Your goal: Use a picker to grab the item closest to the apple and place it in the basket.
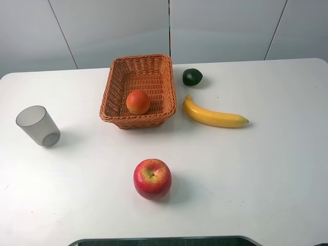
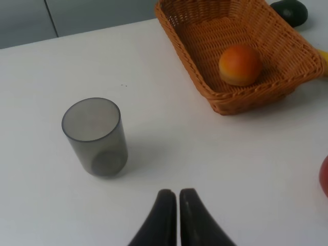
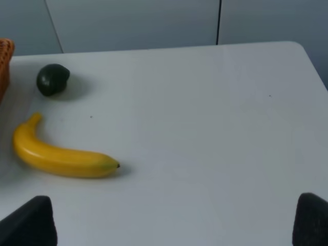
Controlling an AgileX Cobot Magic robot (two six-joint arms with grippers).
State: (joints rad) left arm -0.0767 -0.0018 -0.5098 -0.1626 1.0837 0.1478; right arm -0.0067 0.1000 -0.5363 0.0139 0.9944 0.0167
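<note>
The right gripper [image 3: 174, 218] hangs with its jaws spread wide and empty; the left gripper [image 2: 178, 207] sits pinched together, holding nothing. The apple [image 1: 152, 178] stands nearest on the table. Beyond it, an orange [image 1: 138, 102] already lies in the basket [image 1: 115, 87] — so the task looks done or nearly so. The banana [image 3: 59, 156] lies beside the basket, ahead of the right gripper — well apart.

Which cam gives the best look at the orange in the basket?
Left wrist: the orange is large and unobstructed, resting on the basket floor near one end. Exterior high shows it too, whole but smaller. Right wrist misses it, catching only a sliver of the basket's rim.
</note>
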